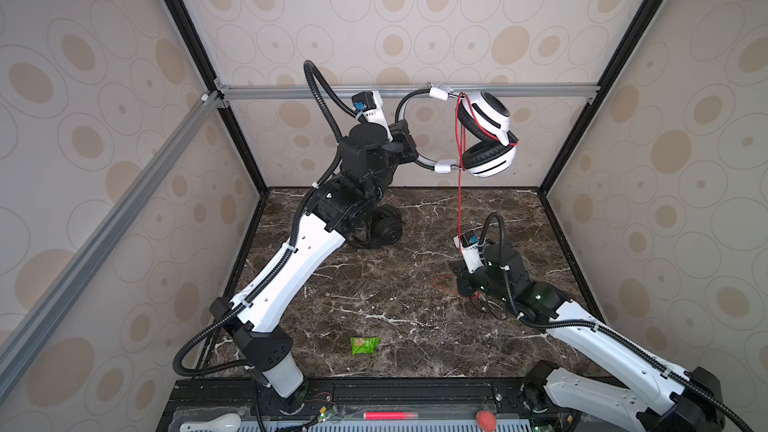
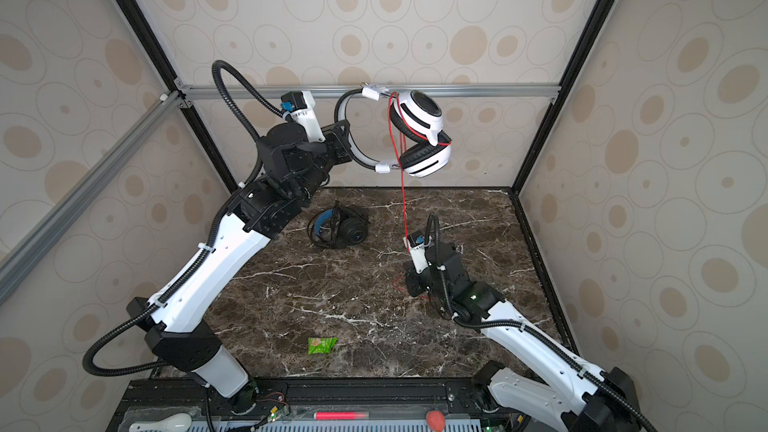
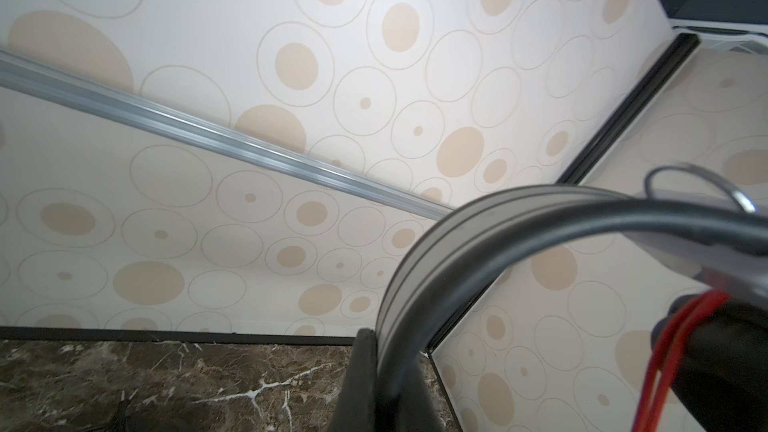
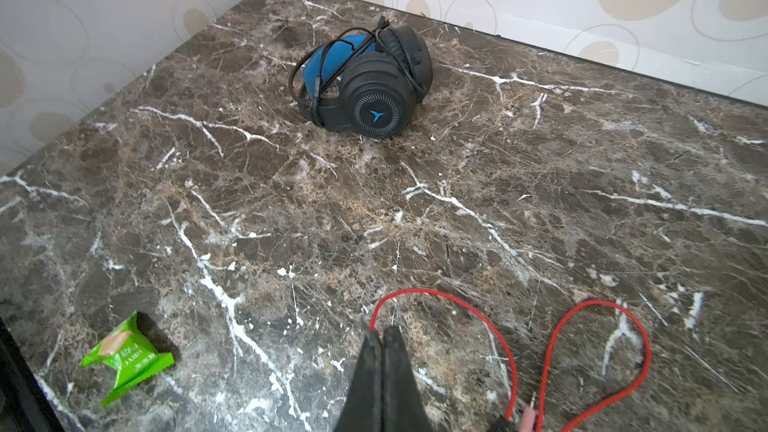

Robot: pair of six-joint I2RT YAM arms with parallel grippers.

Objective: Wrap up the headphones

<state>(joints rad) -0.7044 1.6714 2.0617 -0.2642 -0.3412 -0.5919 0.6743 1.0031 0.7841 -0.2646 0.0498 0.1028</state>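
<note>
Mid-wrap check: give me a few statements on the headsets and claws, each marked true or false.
1. The left claw holds the white headset by its headband, clear of the table. True.
2. The black headset hangs from the right claw. False: it lies on the table, untouched.
3. The red cable drops from the white headset to the shut right claw. True.
4. The green packet lies on the black headset. False: it lies apart, on the table.
</note>
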